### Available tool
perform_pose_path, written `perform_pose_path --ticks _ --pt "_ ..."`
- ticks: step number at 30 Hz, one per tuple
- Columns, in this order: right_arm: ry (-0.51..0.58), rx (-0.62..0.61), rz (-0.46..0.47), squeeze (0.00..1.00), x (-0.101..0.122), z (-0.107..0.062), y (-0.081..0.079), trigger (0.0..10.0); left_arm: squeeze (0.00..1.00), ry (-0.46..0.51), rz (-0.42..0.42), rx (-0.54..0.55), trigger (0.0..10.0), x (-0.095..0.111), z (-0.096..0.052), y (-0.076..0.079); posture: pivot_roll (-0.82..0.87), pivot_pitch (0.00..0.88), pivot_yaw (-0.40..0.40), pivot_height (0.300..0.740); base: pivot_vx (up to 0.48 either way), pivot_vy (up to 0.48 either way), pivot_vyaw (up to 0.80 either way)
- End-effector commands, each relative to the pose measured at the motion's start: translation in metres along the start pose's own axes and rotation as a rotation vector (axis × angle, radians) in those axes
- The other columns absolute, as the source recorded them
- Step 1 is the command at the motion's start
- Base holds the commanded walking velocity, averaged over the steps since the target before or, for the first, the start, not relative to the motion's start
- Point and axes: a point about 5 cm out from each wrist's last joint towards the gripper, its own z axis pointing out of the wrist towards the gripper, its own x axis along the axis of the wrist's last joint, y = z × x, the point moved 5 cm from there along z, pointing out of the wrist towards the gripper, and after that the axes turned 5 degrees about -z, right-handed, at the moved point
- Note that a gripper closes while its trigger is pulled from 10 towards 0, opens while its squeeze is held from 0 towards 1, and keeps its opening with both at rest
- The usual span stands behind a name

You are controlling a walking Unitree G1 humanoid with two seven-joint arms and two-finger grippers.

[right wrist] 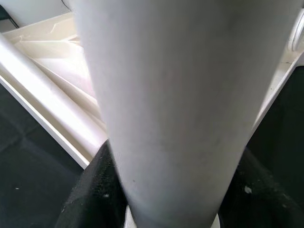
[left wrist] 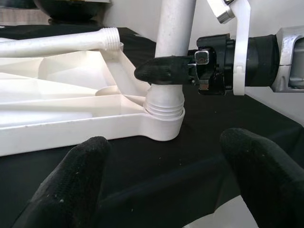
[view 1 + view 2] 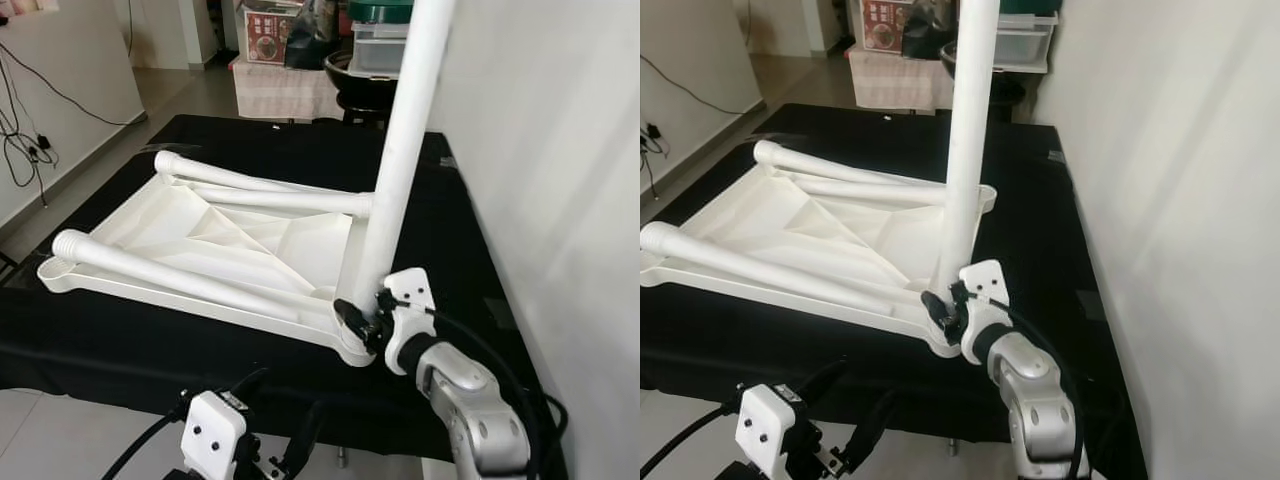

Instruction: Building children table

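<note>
— At the black mat's near edge (image 3: 120,350), what's up w/ the tabletop (image 3: 170,225)?
— Upside down; my right gripper (image 3: 358,318) clamps the upright leg (image 3: 400,150) at its near-right corner socket. Left gripper (image 2: 161,190) spread apart, below.

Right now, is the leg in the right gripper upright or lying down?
Upright. The leg stands in the tabletop's corner socket, with the right gripper clamped near its base. Three other legs lie flat.

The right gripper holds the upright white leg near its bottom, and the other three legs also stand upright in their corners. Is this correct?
Not quite. The right gripper does hold the upright leg near its bottom, but the left eye view shows the other three legs lying flat on the upside-down tabletop.
</note>
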Motion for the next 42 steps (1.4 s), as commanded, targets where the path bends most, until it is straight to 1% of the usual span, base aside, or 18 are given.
perform_pose_path --ticks 1,5,7,9,10,11,12,16,23,24,25,26,35,37,39,40,41,42 --pt "0.016 0.103 0.029 1.00 0.007 0.005 -0.009 10.0 0.00 -0.030 -0.014 0.007 10.0 -0.007 -0.001 -0.002 0.00 0.121 -0.051 0.740 0.000 0.000 0.00" --pt "0.092 0.267 0.033 1.00 0.030 0.006 -0.026 10.0 0.00 -0.028 -0.015 0.007 10.0 -0.007 -0.001 -0.003 0.00 0.118 -0.052 0.740 0.000 0.000 0.00" --pt "0.149 0.498 -0.046 1.00 0.049 0.001 -0.041 10.0 0.00 -0.026 -0.017 0.005 10.0 -0.007 0.000 -0.002 0.00 0.115 -0.051 0.740 0.000 0.000 0.00" --pt "0.158 0.573 -0.067 1.00 0.053 -0.002 -0.044 10.0 0.00 -0.025 -0.017 0.005 10.0 -0.008 0.001 -0.002 0.00 0.115 -0.051 0.740 0.000 0.000 0.00" --pt "0.158 0.671 -0.128 0.42 0.054 -0.005 -0.046 10.0 0.00 -0.024 -0.018 0.004 10.0 -0.008 0.001 -0.002 0.00 0.112 -0.055 0.740 0.000 0.000 0.00" --pt "0.158 0.671 -0.128 0.42 0.054 -0.005 -0.046 10.0 0.00 -0.024 -0.018 0.004 10.0 -0.008 0.001 -0.002 0.00 0.112 -0.055 0.740 0.000 0.000 0.00" --pt "0.149 0.753 -0.175 0.00 0.055 -0.008 -0.046 10.0 0.00 -0.024 -0.018 0.004 10.0 -0.008 0.001 -0.002 0.01 0.112 -0.054 0.740 0.000 0.000 0.00" --pt "0.131 0.874 -0.256 0.00 0.056 -0.010 -0.044 10.0 0.00 -0.024 -0.019 0.005 10.0 -0.008 0.001 -0.002 0.01 0.113 -0.055 0.740 0.000 0.000 0.00" --pt "0.125 0.940 -0.267 0.00 0.060 -0.005 -0.042 10.0 0.00 -0.024 -0.019 0.006 10.0 -0.008 0.001 -0.002 0.02 0.116 -0.054 0.740 0.000 0.000 0.00" --pt "0.121 0.967 -0.251 0.00 0.059 0.000 -0.044 2.4 0.00 -0.025 -0.020 0.007 10.0 -0.008 0.001 -0.001 0.02 0.117 -0.054 0.740 0.000 0.000 0.00" --pt "0.121 0.967 -0.251 0.00 0.059 0.000 -0.044 2.4 0.00 -0.025 -0.020 0.007 10.0 -0.008 0.001 -0.001 0.02 0.117 -0.054 0.740 0.000 0.000 0.00" --pt "0.116 0.990 -0.231 0.00 0.058 0.003 -0.046 0.0 0.00 -0.025 -0.021 0.007 10.0 -0.008 0.000 -0.001 0.02 0.119 -0.054 0.740 0.000 0.000 0.00" --pt "0.108 1.021 -0.189 0.00 0.046 -0.001 -0.049 0.0 0.00 -0.025 -0.023 0.007 10.0 -0.007 0.000 0.000 0.01 0.127 -0.049 0.740 0.000 0.000 0.00" --pt "0.101 0.925 -0.183 0.00 0.043 0.006 -0.044 0.0 0.00 -0.026 -0.024 0.005 10.0 -0.007 0.000 0.000 0.01 0.130 -0.054 0.740 0.000 0.000 0.00" --pt "0.088 0.675 -0.167 0.00 0.034 0.018 -0.036 0.0 0.00 -0.025 -0.025 0.003 10.0 -0.007 -0.001 0.000 0.01 0.132 -0.057 0.740 0.000 0.000 0.00" --pt "0.059 0.375 -0.083 0.00 0.025 0.028 -0.028 0.0 0.00 -0.023 -0.024 0.006 10.0 -0.006 -0.001 0.000 0.01 0.136 -0.060 0.740 0.000 0.000 0.00" --pt "0.059 0.375 -0.083 0.00 0.025 0.028 -0.028 0.0 0.00 -0.023 -0.024 0.006 10.0 -0.006 -0.001 0.000 0.01 0.136 -0.060 0.740 0.000 0.000 0.00" --pt "0.046 0.229 -0.025 0.00 0.020 0.027 -0.024 0.0 0.00 -0.023 -0.023 0.008 10.0 -0.006 -0.001 -0.001 0.01 0.138 -0.057 0.740 0.000 0.000 0.00"
